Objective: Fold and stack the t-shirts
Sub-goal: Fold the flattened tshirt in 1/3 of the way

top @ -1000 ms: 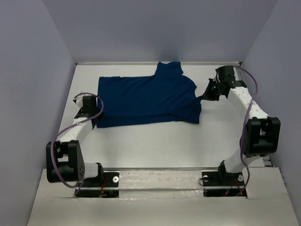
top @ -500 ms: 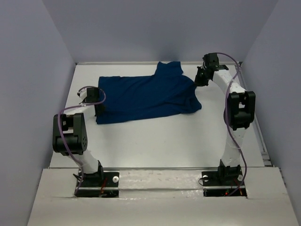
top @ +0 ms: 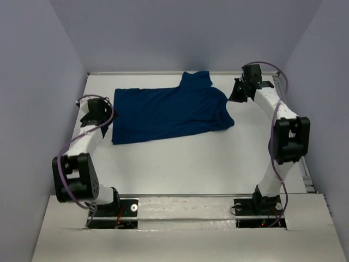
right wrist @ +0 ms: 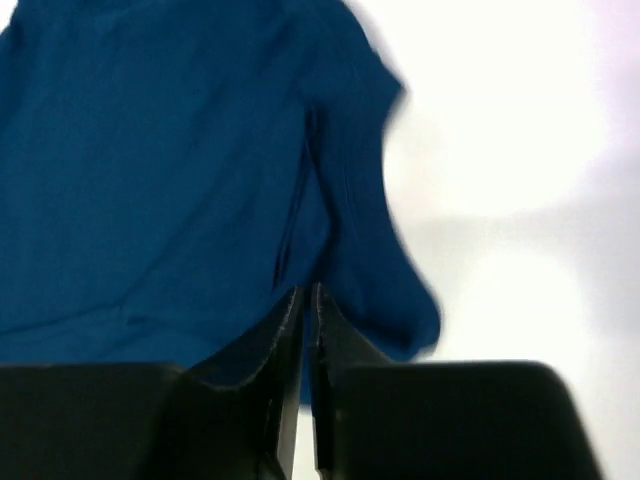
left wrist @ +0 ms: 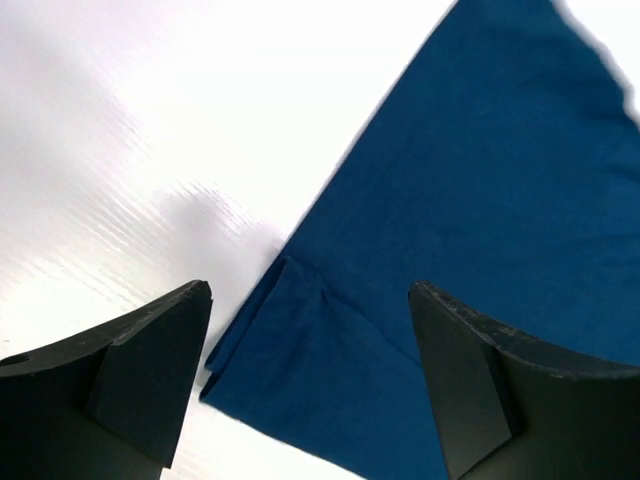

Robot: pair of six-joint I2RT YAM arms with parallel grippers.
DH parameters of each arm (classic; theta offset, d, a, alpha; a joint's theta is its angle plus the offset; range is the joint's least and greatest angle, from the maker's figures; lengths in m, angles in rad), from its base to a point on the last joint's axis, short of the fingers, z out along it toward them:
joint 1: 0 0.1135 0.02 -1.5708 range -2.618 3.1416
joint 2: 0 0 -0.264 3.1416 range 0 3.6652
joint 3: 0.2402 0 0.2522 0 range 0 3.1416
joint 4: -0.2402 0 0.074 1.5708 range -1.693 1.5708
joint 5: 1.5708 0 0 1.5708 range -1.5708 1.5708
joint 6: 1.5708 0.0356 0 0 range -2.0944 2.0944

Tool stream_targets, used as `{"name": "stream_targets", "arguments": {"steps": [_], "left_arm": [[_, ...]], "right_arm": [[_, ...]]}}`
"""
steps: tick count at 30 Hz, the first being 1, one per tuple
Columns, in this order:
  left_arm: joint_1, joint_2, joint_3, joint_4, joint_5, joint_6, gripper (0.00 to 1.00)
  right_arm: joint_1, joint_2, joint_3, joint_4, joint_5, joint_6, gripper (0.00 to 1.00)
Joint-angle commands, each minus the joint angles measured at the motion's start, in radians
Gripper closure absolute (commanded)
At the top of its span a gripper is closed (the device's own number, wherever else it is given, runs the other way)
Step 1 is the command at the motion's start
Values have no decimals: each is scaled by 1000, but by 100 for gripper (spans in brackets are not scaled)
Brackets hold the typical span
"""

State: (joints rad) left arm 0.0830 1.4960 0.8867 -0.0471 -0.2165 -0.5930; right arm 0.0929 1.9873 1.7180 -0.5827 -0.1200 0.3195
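The dark navy t-shirt lies flat and folded on the far half of the white table, one sleeve pointing to the back wall. My left gripper hovers just off its left edge, open. In the left wrist view the t-shirt shows a small folded corner between and below the wide-apart jaws of that gripper. My right gripper sits at the shirt's right edge. In the right wrist view this gripper has its jaws almost together with a hairline slit, and the t-shirt lies beneath the tips, not pinched.
The table is walled by pale panels on the left, right and back. A metal rail runs along the near edge, with both arm bases on its near side. Purple cables loop off each arm.
My left gripper has let go of the shirt's left edge, opened wide and drawn back to the left. The right arm carried the shirt's right edge toward the back and now rests beside it.
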Motion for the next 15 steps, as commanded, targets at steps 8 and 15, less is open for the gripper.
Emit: {"name": "stream_targets", "arguments": {"steps": [8, 15], "left_arm": [[24, -188, -282, 41, 215, -36, 29], [35, -91, -281, 122, 264, -60, 32]], "right_arm": [[5, -430, -601, 228, -127, 38, 56], [-100, -377, -681, 294, -164, 127, 42]]}}
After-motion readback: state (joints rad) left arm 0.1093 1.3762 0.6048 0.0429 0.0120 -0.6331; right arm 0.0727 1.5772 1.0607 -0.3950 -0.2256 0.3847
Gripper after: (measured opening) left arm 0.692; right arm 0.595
